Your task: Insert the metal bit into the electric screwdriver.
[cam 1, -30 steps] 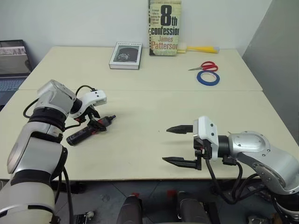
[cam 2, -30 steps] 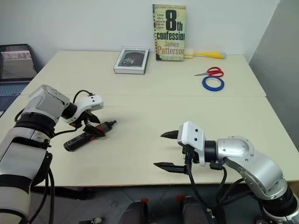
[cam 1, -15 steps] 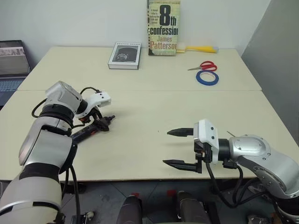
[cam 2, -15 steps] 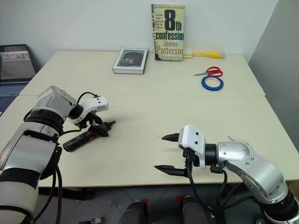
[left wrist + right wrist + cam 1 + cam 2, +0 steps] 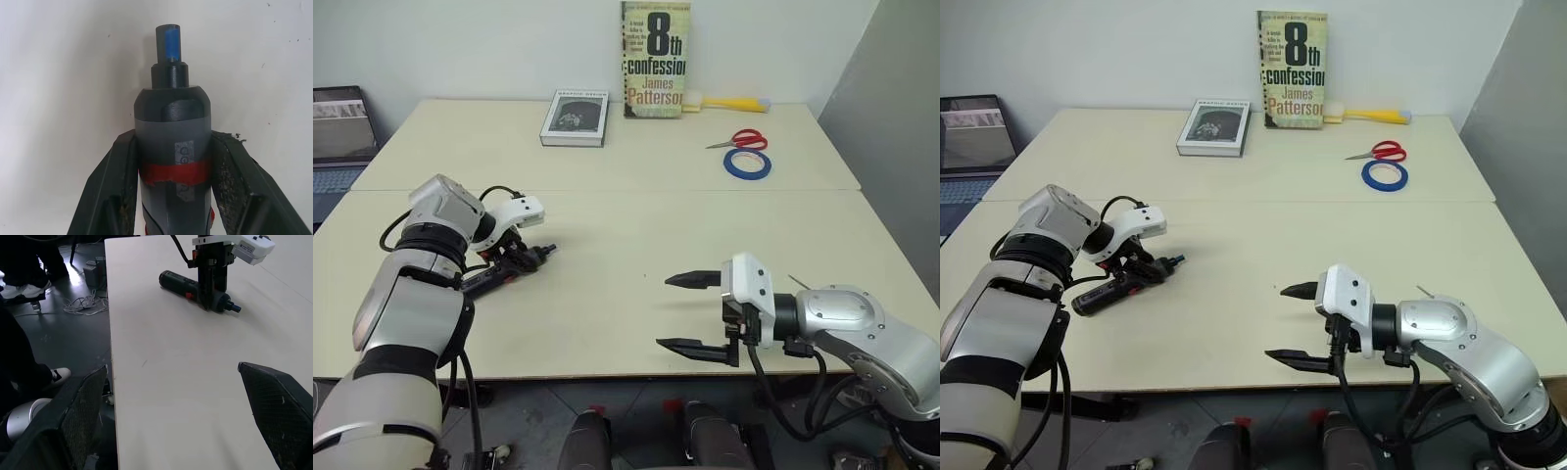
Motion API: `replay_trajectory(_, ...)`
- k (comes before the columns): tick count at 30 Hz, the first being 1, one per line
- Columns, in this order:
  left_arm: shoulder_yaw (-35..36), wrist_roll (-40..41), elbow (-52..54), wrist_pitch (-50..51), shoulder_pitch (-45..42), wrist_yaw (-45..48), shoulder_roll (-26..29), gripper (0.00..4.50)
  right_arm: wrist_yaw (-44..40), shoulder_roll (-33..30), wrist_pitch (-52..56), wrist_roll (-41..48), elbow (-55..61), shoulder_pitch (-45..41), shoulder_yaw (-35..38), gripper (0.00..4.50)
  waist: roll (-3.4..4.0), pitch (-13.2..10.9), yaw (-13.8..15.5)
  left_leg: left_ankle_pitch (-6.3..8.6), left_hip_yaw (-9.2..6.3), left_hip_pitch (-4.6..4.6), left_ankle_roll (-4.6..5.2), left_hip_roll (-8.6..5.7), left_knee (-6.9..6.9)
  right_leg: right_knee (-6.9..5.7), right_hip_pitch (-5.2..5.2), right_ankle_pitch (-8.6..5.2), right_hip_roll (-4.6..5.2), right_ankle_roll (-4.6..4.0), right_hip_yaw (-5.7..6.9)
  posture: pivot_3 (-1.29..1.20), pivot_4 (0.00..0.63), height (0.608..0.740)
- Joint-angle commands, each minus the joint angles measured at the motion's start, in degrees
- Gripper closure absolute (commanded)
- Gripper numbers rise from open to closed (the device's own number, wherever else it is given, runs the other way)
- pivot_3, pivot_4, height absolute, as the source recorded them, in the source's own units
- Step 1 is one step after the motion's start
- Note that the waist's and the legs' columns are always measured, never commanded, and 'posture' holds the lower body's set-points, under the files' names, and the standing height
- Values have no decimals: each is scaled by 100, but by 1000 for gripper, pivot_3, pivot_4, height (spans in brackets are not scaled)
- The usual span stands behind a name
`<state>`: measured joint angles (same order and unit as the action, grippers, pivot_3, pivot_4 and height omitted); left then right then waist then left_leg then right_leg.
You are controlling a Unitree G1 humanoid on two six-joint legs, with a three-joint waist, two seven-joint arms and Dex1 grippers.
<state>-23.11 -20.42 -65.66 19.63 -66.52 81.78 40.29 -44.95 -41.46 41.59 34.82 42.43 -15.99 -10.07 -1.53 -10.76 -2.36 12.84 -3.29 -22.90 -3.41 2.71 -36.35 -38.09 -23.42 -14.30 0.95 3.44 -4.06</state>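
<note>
Now we see the cream table (image 5: 636, 225) first. Since a second ago the left gripper (image 5: 514, 257) has gone from spread to clenched on the electric screwdriver (image 5: 499, 273), lying near the table's left edge w/ its blue-tipped nose free; so the grab looks done, lifting comes next. Right gripper (image 5: 690, 311) hangs near the front edge, fingers wide apart, holding nothing. A thin rod just beyond the right forearm may be the metal bit (image 5: 798, 282); can't confirm. Far side: two books (image 5: 656, 59), blue tape ring (image 5: 749, 164), red scissors (image 5: 741, 139), yellow brush (image 5: 729, 102), all well away from the screwdriver. Nothing blocks the lift.
</note>
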Motion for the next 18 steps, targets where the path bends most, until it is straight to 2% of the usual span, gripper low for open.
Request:
replay_trajectory(1,212,184,187,78,134,-71,-66,2801,2,-77,-28,93,225,45,217,0,0,0,0,0,0,0,0,0,0,0,1,0,0,0,-1,0,150,740)
replay_trajectory(6,1016,917,1124,318,155,-27,105,2807,59,-119,13,160,314,147,302,0,-6,-3,54,0,-4,-9,0,0,-2,2,-2,1,1,2,2,0,150,740)
replay_trajectory(10,1589,1568,2783,947,648,7,249,2808,72,-119,20,182,351,210,347,0,-20,-12,68,0,-11,-18,0,0,-4,6,-4,2,2,2,8,0,150,740)
replay_trajectory(13,1881,1936,3916,1488,1073,-161,277,2808,40,-125,-11,154,325,211,334,0,-20,-12,50,0,-9,-17,0,0,-3,7,-4,1,3,1,6,0,150,740)
replay_trajectory(18,2155,2367,5066,1947,1626,-673,151,2809,-64,-149,-75,88,212,121,304,0,-20,-12,27,0,-8,-7,0,1,-2,-2,-4,0,0,1,4,0,150,740)
